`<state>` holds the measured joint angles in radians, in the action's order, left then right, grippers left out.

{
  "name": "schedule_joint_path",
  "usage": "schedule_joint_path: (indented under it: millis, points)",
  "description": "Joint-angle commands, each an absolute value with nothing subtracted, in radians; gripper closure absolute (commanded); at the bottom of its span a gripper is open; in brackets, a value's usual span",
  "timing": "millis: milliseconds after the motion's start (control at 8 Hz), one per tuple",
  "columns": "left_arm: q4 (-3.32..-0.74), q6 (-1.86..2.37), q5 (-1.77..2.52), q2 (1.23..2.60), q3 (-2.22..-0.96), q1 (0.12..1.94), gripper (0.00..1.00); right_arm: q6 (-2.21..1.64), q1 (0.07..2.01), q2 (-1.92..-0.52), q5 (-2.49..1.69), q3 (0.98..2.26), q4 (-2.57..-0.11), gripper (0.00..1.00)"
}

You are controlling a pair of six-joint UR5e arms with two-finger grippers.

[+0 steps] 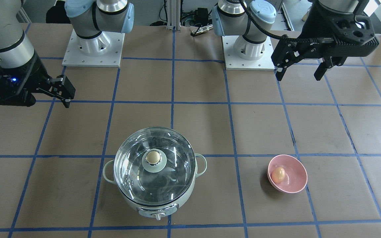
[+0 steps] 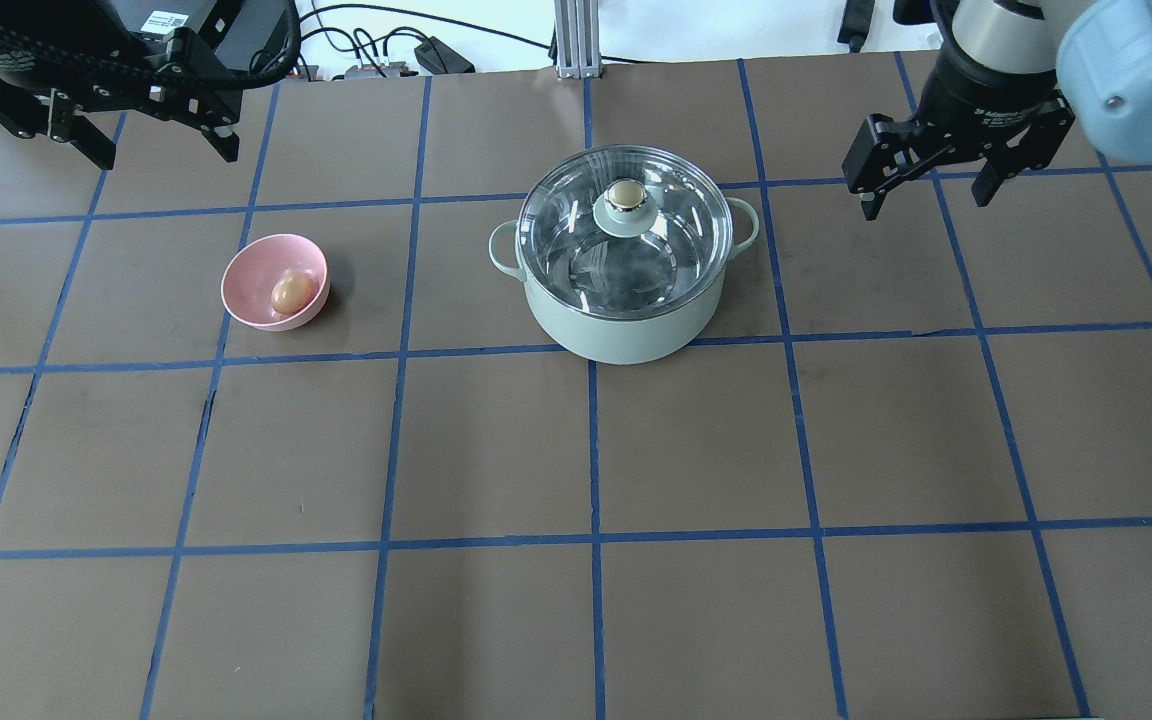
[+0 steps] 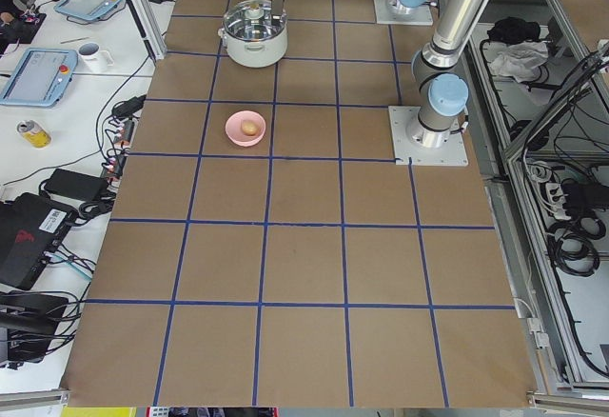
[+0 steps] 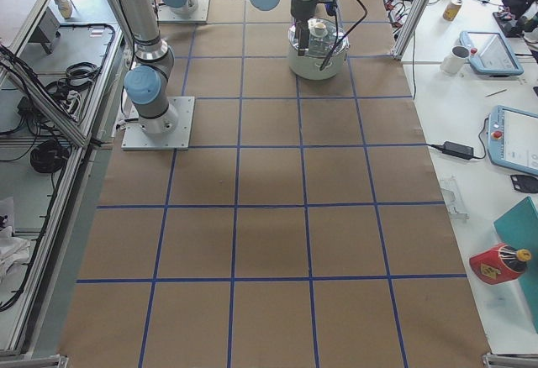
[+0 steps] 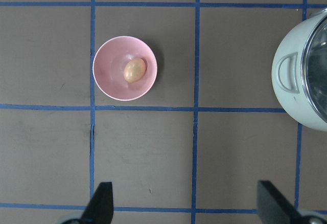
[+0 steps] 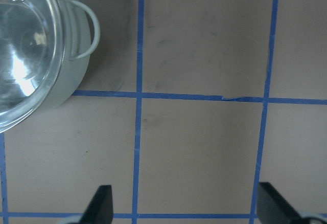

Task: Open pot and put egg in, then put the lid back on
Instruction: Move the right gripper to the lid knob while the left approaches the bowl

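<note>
The mint-green pot [image 2: 616, 335] stands mid-table with the clear glass lid [image 2: 576, 250] seated on it, its beige-gold knob [image 2: 624, 195] on top. The tan egg [image 2: 291, 292] lies in a pink bowl [image 2: 256, 270] to the pot's left. My left gripper [image 2: 166, 155] hangs open and empty above the table beyond the bowl. Its wrist view shows the egg [image 5: 134, 70] and the pot's side [image 5: 294, 96]. My right gripper [image 2: 926, 202] hangs open and empty to the right of the pot. Its wrist view shows the pot's loop handle [image 6: 84, 32].
The brown table cover [image 2: 696, 440] carries a grid of blue tape lines. The two arm bases [image 1: 93, 49] stand at the robot's side of the table. Cables and an aluminium post [image 2: 571, 35] lie beyond the far edge.
</note>
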<state>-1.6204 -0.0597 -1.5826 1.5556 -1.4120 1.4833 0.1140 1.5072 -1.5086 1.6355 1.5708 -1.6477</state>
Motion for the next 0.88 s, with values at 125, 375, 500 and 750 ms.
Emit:
schedule_joint_path:
  millis: [125, 375, 500, 750]
  points:
    - [-1.562, -0.054, -1.571, 1.571, -1.416, 1.486, 0.00, 0.147, 1.575, -1.508, 1.629, 1.569, -1.654, 0.00]
    - [-1.491, -0.089, -1.572, 1.616, -1.416, 1.476, 0.00, 0.048, 1.575, -1.506, 1.626, 1.572, -1.657, 0.00]
    - [-1.429, -0.207, -1.571, 1.652, -1.416, 1.464, 0.00, 0.043, 1.583, -1.491, 1.585, 1.571, -1.708, 0.00]
    - [-1.381, -0.351, -1.566, 1.725, -1.419, 1.416, 0.00, -0.012, 1.652, -1.422, 1.565, 1.521, -1.818, 0.00]
